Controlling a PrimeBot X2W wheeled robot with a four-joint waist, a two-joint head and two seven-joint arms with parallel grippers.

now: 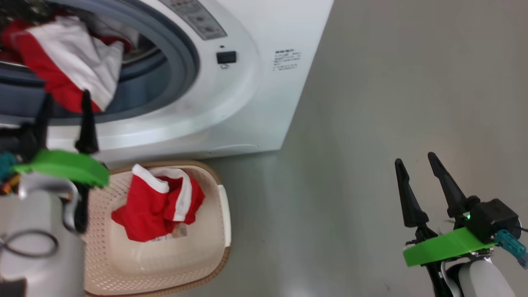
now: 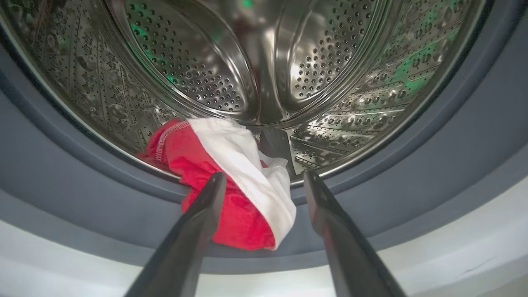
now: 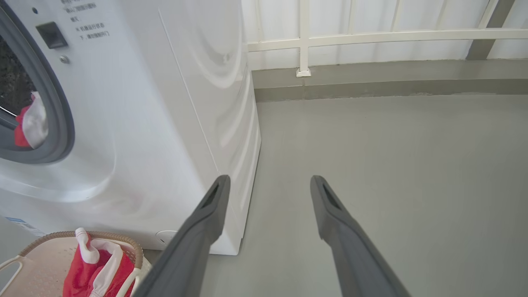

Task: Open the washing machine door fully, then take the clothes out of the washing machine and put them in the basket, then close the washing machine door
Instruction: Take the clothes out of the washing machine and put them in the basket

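Note:
The white washing machine (image 1: 255, 95) has its drum mouth uncovered; the washing machine door is out of view. A red and white garment (image 1: 70, 62) of the clothes hangs out of the steel drum (image 2: 206, 62) over the grey gasket (image 2: 62, 177). My left gripper (image 1: 66, 97) stands open just in front of that garment (image 2: 181, 152), one finger on each side of its hanging end and apart from it. Below the machine, the cream basket (image 1: 220, 206) holds another red and white garment (image 1: 156, 202). My right gripper (image 1: 414, 159) is open and empty over the floor, far to the right.
Grey floor (image 1: 392, 103) stretches to the right of the machine. In the right wrist view a white railing (image 3: 371, 37) on a low grey kerb (image 3: 371, 82) closes off the back. The basket (image 3: 45, 237) stands tight against the machine's front (image 3: 165, 103).

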